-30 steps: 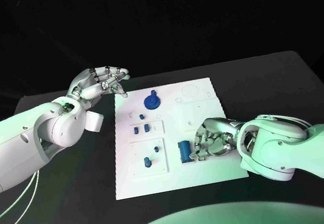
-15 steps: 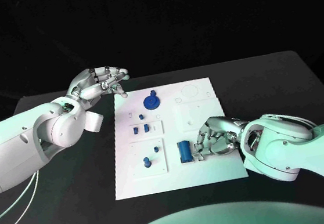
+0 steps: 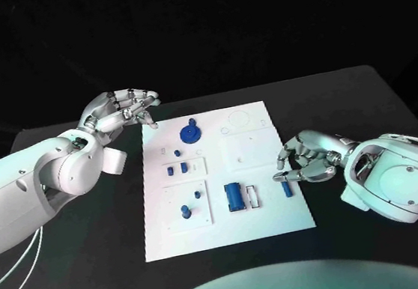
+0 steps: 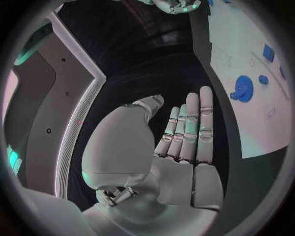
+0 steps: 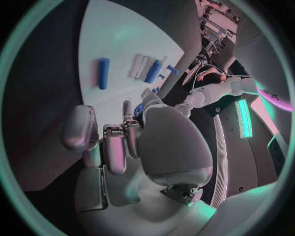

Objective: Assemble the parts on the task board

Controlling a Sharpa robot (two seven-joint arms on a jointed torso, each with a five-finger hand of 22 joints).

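Here, two white robot arms flank the flat white rectangular task board (image 3: 229,221) on the black table (image 3: 355,100). The silver left hand (image 3: 118,109) hovers past the board's far left corner, palm tilted down, fingers loosely curled, holding nothing. On the board lie one blue gear-shaped part (image 3: 191,131), several small blue pegs (image 3: 178,170), one blue cylinder (image 3: 235,196) in a slot and one slim blue pin (image 3: 286,189) near the right edge. The silver right hand (image 3: 311,158) hangs well above that pin, fingers curled, not touching it.
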